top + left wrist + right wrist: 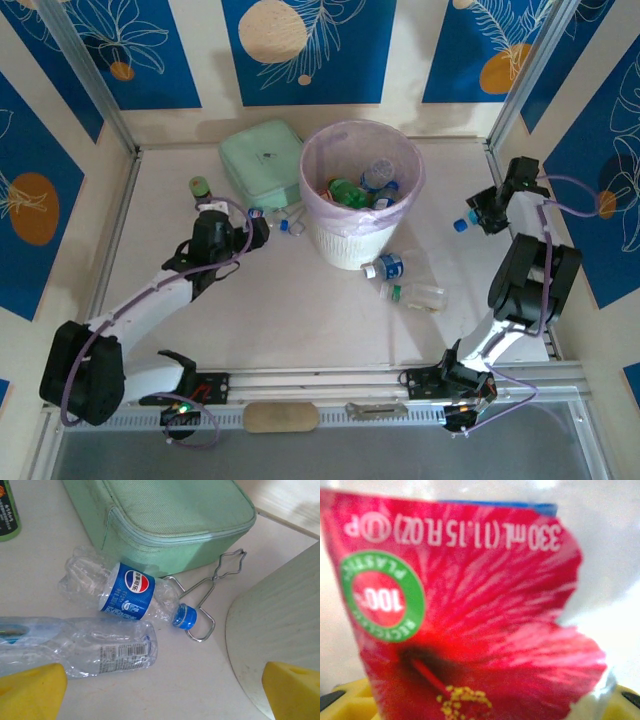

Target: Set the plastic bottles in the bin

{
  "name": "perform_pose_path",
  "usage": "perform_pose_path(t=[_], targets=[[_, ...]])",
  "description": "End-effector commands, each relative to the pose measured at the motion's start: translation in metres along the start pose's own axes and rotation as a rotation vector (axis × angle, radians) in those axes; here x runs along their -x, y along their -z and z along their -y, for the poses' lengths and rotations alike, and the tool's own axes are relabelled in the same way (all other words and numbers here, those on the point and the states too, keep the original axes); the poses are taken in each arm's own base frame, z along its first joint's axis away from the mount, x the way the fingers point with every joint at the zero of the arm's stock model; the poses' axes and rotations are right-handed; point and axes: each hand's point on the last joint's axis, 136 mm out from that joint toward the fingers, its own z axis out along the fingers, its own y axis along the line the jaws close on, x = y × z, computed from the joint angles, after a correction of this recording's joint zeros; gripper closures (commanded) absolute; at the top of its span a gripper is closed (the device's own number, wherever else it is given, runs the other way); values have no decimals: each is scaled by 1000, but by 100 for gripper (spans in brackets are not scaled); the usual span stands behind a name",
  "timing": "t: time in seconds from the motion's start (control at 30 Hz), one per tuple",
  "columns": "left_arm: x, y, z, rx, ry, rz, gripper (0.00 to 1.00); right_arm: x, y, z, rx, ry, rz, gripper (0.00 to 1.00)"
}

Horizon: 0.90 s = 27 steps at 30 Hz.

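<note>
The white woven bin (345,245) with a pink liner stands mid-table, and several plastic bottles lie inside it. My right gripper (478,215) is at the far right, shut on a clear bottle with a red flower label (470,605) and a blue cap (460,225). My left gripper (255,228) hovers open left of the bin, over a blue-labelled bottle (125,595) and a crushed clear bottle (80,647); its yellow fingers (30,692) hold nothing. Two more bottles (385,266) (418,294) lie in front of the bin.
A mint-green square box (262,160) sits behind the left gripper, with a bent metal wire clip (207,587) against it. A dark jar with a green lid (200,187) stands further left. The bin wall (280,630) is close on the left gripper's right.
</note>
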Motion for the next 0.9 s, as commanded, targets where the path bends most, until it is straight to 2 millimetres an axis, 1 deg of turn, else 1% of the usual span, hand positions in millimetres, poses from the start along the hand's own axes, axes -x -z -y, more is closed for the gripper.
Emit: perform_pose_path(t=[0.0, 0.17, 0.23, 0.3, 0.37, 0.43, 0.5, 0.53, 0.57, 0.63, 0.7, 0.77, 0.87], targets=[[20, -3, 15, -64, 53, 34, 0, 6, 47, -48, 169, 78, 61, 50], [16, -10, 15, -79, 92, 14, 0, 4, 118, -104, 364, 189, 157, 51], [14, -12, 15, -88, 110, 6, 0, -1, 149, -127, 440, 237, 196, 51], [11, -13, 15, -92, 123, 0, 0, -8, 176, -147, 509, 290, 231, 52], [9, -14, 15, -100, 138, -2, 0, -18, 201, -167, 578, 350, 261, 52], [7, -15, 16, -112, 158, -7, 0, -33, 225, -191, 654, 422, 275, 52], [5, -15, 19, -135, 173, -16, 0, -50, 242, -212, 709, 492, 278, 52], [3, -15, 22, -152, 180, -23, 0, -61, 252, -224, 744, 534, 275, 52], [3, -15, 25, -165, 186, -28, 0, -69, 257, -232, 764, 566, 275, 52], [1, -15, 29, -194, 201, -40, 0, -92, 266, -251, 806, 648, 271, 53], [1, -13, 33, -222, 216, -38, 0, -114, 271, -266, 836, 721, 260, 53], [0, -12, 36, -247, 224, -38, 0, -135, 269, -277, 856, 781, 235, 53], [-1, -7, 40, -270, 223, -41, 0, -172, 257, -292, 859, 890, 178, 53]])
